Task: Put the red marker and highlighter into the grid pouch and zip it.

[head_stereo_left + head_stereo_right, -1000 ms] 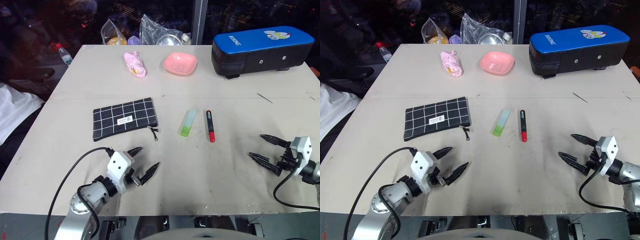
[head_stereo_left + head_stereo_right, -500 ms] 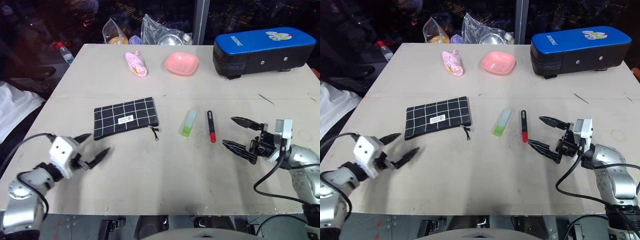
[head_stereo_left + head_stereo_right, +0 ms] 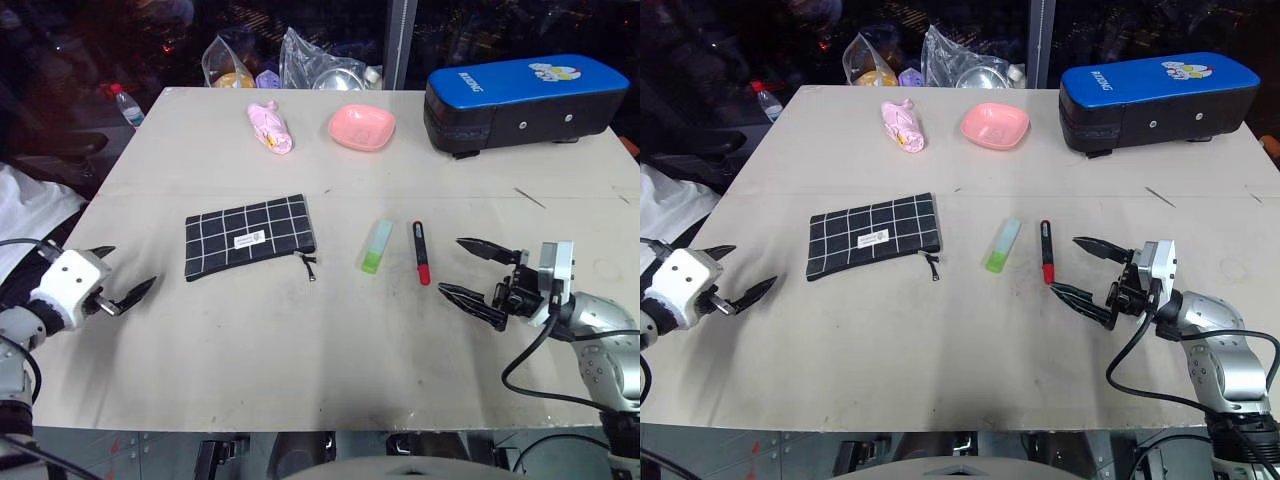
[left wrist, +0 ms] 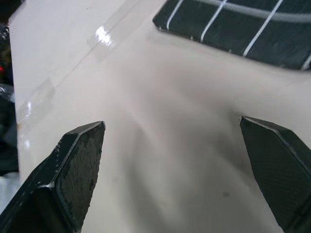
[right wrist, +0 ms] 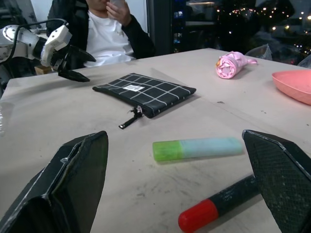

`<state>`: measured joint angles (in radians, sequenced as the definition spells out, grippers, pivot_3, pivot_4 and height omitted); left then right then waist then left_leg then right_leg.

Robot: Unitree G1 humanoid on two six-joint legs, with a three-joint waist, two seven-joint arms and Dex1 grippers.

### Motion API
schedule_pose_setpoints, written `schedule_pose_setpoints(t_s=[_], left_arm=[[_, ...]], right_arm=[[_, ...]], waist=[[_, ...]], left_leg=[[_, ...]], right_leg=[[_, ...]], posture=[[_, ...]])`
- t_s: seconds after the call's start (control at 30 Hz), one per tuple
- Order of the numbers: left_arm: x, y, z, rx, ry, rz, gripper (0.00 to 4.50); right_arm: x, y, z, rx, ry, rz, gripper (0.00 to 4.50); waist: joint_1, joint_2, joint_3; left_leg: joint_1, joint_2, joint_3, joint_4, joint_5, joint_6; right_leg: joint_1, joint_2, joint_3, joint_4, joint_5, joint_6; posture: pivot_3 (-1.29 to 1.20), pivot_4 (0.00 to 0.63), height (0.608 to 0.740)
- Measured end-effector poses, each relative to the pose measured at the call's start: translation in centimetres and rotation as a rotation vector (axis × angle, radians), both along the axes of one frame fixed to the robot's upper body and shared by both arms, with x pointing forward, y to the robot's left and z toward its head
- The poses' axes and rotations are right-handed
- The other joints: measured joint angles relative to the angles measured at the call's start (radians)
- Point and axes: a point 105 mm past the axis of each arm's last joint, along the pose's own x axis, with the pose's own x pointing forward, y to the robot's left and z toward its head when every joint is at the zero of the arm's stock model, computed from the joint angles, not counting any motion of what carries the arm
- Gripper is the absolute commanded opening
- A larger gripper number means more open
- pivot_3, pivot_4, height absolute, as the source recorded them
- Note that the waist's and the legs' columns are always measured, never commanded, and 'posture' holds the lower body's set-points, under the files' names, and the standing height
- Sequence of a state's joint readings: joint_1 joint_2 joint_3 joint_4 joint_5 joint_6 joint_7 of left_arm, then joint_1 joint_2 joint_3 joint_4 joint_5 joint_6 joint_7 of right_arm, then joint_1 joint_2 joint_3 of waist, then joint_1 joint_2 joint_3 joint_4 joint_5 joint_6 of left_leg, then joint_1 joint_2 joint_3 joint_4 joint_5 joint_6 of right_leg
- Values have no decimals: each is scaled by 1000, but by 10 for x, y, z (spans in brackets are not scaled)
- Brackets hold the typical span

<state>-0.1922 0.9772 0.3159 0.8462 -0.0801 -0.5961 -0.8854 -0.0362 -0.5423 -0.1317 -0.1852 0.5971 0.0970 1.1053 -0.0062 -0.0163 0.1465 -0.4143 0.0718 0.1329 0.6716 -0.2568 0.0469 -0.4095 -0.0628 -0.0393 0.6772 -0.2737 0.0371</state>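
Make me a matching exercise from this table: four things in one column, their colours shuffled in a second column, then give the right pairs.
Things:
1. grid pouch
2. highlighter
3. red marker
4. bowl

Colours:
A. pink
B. black barrel with a red end
C. black with white lines
D. pale green

Pairs: 1-C, 2-D, 3-B, 4-A

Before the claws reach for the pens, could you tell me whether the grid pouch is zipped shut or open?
Cannot tell for sure. The grid pouch lies flat, its zipper pull at one corner; no gap shows.
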Motion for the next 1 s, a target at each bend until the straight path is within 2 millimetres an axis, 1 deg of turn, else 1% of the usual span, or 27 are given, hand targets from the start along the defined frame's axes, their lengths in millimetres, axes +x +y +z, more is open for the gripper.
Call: schedule_pose_setpoints(t_s=[0.07,0.13,0.23,0.33,0.43,0.53,0.67,0.73,0.8,0.97,1.0], left_arm=[[5,-6,5,8,-31,-35,4500],[12,-16,17,-1,-88,-85,4500],[14,-38,28,-16,-112,-211,4500],[11,-49,26,-25,-82,-279,4500],[0,-58,15,-21,-13,-352,4500],[-6,-61,7,0,24,-388,4500],[-7,-62,-3,83,65,-429,4500],[-3,-58,-8,90,71,-394,4500],[1,-54,-8,88,58,-362,4500],[5,-47,-12,57,72,-305,4500],[7,-45,-14,37,86,-290,4500]], right_arm=[[-1,0,-1,0,3,-2,4469],[-1,-1,-2,0,5,-5,4469],[-3,-2,-4,-3,7,-11,4469],[-3,-2,-5,-3,7,-14,4469],[-3,-3,-5,-3,9,-16,4469],[-3,-3,-5,-3,6,-16,4469],[-1,-3,-4,-6,-4,-14,4469],[0,-3,-2,-7,-14,-12,4469],[0,-2,-2,-8,-15,-12,4469],[0,-3,-2,-10,-16,-13,4469],[0,-3,-3,-11,-14,-15,4469]], waist=[[0,-1,0],[0,-1,0],[-2,-1,0],[-8,-1,0],[-9,-1,0],[-6,-1,0],[1,-1,0],[1,-1,0],[1,-1,0],[-1,0,-1],[0,3,-3]], left_leg=[[0,0,0,0,0,0],[0,0,0,0,0,-1],[0,0,0,0,0,-1],[0,1,0,0,1,-1],[0,1,1,0,1,-1],[0,1,0,0,1,-1],[0,0,0,0,0,-1],[0,0,0,0,0,0],[0,0,0,0,0,0],[1,0,0,0,0,0],[2,0,0,0,0,1]], right_leg=[[0,0,0,0,0,0],[0,0,0,0,0,0],[0,0,0,1,0,0],[0,1,0,1,0,0],[0,1,0,1,0,0],[0,1,0,1,0,0],[0,0,0,1,0,0],[0,1,0,1,0,0],[0,1,0,1,0,0],[0,1,0,3,0,0],[0,1,0,3,0,0]], posture=[[0,150,740],[0,150,740],[0,150,740],[0,150,740],[0,150,740],[0,150,740],[0,150,740],[0,150,740],[0,150,740],[0,150,740],[0,150,740]])
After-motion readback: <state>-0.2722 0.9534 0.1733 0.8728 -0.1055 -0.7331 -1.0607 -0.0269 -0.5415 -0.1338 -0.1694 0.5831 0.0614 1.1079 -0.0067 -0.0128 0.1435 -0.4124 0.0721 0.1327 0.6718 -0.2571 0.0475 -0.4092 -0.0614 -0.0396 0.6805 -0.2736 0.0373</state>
